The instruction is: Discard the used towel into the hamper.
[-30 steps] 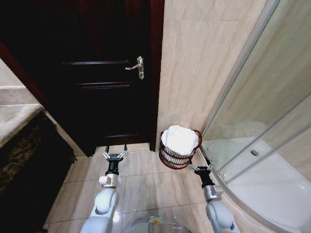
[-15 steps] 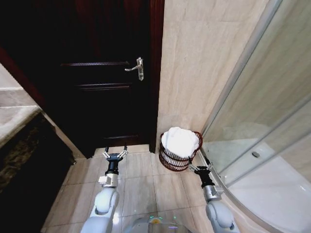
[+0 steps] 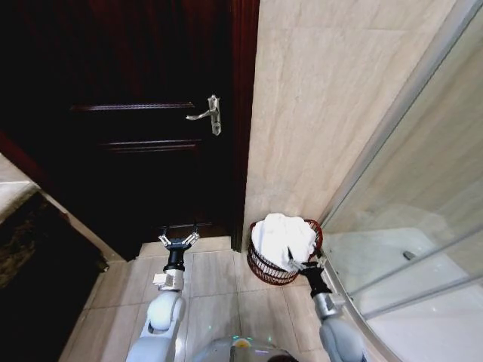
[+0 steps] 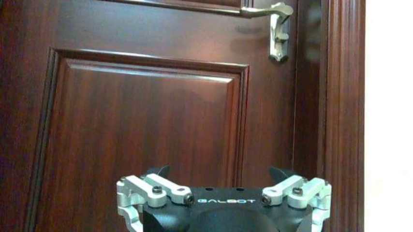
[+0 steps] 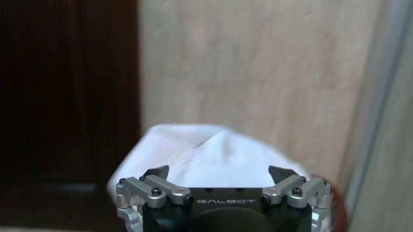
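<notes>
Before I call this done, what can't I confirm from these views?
- How deep the towel sits: the hamper wall and the right gripper cover its lower part in the head view.
- Hamper base: cut off by the gripper body in the right wrist view.
- Left gripper faces the door.

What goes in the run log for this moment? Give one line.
towel: in hamper | right gripper: open, at hamper | left gripper: open, facing door

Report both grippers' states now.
Left gripper: open, empty, facing the door.
Right gripper: open, empty, beside the towel in the hamper.
</notes>
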Tool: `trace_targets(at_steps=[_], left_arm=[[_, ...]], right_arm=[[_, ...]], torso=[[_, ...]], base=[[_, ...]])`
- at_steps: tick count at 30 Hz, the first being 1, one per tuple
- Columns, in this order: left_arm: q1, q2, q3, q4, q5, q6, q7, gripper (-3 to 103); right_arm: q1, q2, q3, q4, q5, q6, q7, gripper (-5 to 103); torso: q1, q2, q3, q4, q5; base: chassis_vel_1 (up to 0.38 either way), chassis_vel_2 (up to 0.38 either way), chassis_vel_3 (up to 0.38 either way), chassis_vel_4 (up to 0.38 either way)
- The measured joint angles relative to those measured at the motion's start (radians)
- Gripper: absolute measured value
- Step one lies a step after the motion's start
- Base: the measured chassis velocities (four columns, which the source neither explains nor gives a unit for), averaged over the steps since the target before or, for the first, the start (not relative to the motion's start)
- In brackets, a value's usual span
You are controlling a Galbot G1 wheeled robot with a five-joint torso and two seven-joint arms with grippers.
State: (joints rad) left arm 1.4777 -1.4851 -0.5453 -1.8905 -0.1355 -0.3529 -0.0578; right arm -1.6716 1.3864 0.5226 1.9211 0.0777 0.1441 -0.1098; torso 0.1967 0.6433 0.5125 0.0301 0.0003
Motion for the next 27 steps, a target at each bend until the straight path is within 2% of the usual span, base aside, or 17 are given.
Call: trace_targets(at_steps=[2, 6, 13, 21, 22, 25, 27], left_arm=[[-0.003, -0.001, 0.000, 0.000, 0.001, 0.003, 0.000, 100], [-0.006, -0.004, 0.003, 0.002, 0.004, 0.003, -0.001, 100], [-0.005, -0.003, 0.004, 0.002, 0.005, 0.003, -0.001, 100], [-0.010, 0.008, 0.003, -0.006, 0.003, 0.008, -0.001, 100], [-0.012, 0.009, 0.003, -0.006, 0.003, 0.010, -0.001, 100], [-0.014, 0.009, 0.004, -0.006, 0.003, 0.010, -0.001, 100], [-0.017, 0.010, 0.007, -0.003, 0.005, 0.012, -0.001, 100]], right_arm=[[-0.019, -0.010, -0.017, 0.031, 0.015, -0.073, -0.036, 100], [0.029, -0.014, -0.017, 0.018, 0.022, -0.136, -0.057, 100], [0.142, -0.013, -0.003, -0.067, -0.007, -0.178, -0.058, 100], [0.245, -0.047, -0.005, -0.187, -0.023, -0.224, -0.135, 103], [0.270, -0.056, -0.005, -0.208, -0.021, -0.240, -0.153, 96], [0.290, -0.063, -0.003, -0.224, -0.015, -0.252, -0.161, 93], [0.313, -0.072, 0.002, -0.241, -0.003, -0.261, -0.170, 84]], torso=[[0.000, 0.001, 0.000, 0.0000, -0.0006], [0.000, 0.001, 0.000, 0.0003, -0.0006], [0.001, 0.001, 0.001, 0.0004, -0.0003], [0.001, 0.002, 0.001, 0.0003, -0.0003], [0.001, 0.002, 0.002, 0.0003, -0.0003], [0.001, 0.002, 0.002, 0.0003, -0.0003], [0.001, 0.002, 0.002, 0.0003, -0.0002]], base=[[0.060, -0.073, -0.069, 0.047], [0.055, -0.030, -0.052, 0.041], [0.000, 0.000, 0.000, 0.000], [0.000, 0.000, 0.000, 0.000], [0.000, 0.000, 0.000, 0.000], [0.000, 0.000, 0.000, 0.000], [0.000, 0.000, 0.000, 0.000]])
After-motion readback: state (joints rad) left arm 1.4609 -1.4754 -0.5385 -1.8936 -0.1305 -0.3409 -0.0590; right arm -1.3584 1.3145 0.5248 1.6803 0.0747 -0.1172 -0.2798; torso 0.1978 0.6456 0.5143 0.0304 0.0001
